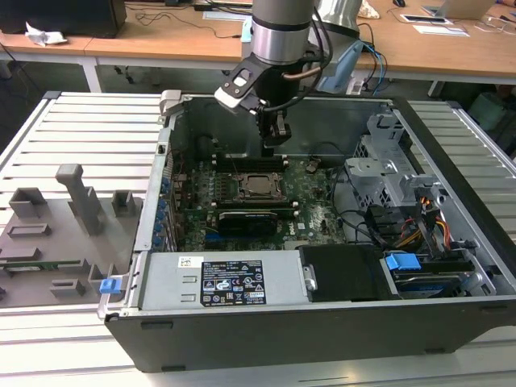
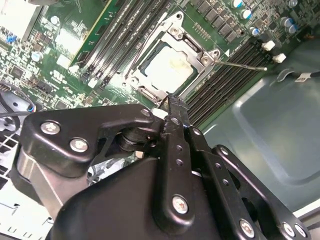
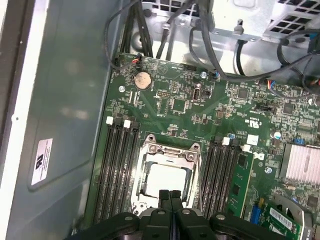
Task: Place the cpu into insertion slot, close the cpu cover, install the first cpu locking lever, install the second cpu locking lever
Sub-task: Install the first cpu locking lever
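Exterior view: gripper (image 1: 276, 139) hovers with the cpu (image 1: 260, 185) seated in its socket at its 6 o'clock. First wrist view: fingers pressed together, cpu cover (image 3: 172, 149) down. I judge the lever step is in hand; the thin locking lever (image 2: 245, 65) looks unlatched and calls for a precise tip push.

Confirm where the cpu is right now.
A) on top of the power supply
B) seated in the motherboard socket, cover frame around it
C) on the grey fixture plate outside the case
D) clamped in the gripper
B: in both wrist views the cpu lies flat on the motherboard with the cpu cover framing it, and the gripper is shut with nothing in it.
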{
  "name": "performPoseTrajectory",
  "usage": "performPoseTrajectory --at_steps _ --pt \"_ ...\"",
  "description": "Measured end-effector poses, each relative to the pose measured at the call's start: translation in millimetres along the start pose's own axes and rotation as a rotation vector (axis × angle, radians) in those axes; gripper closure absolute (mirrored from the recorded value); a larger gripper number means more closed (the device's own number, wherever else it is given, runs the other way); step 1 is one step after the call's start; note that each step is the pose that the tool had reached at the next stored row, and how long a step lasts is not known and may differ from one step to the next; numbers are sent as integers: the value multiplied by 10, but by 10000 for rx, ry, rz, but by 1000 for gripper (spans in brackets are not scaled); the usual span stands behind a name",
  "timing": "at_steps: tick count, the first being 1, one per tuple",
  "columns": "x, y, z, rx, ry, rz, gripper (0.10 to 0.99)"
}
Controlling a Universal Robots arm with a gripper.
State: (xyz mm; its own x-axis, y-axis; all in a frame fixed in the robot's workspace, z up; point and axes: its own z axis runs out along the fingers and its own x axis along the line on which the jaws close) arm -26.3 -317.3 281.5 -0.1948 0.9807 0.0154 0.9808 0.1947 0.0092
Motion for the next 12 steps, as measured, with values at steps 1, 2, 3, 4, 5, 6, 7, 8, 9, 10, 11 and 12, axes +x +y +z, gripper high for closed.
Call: performPoseTrajectory --at_steps 1,2,3,4,5,6,7,8,9,10,11,12 --pt "0 0 0 2 1 -132 984" --pt "0 0 0 5 2 -275 984" --pt "0 0 0 6 4 -388 984" --pt "0 0 0 8 5 -539 984" --pt "0 0 0 10 6 -683 984" --pt "0 0 0 12 7 -759 984" --pt "0 0 0 14 8 -898 984" --pt "0 0 0 16 10 -1026 984" --pt "0 0 0 17 10 -1093 984" --pt "0 0 0 18 11 -1171 984" --pt "0 0 0 20 11 -1268 984" --pt "0 0 0 21 12 -1339 984"
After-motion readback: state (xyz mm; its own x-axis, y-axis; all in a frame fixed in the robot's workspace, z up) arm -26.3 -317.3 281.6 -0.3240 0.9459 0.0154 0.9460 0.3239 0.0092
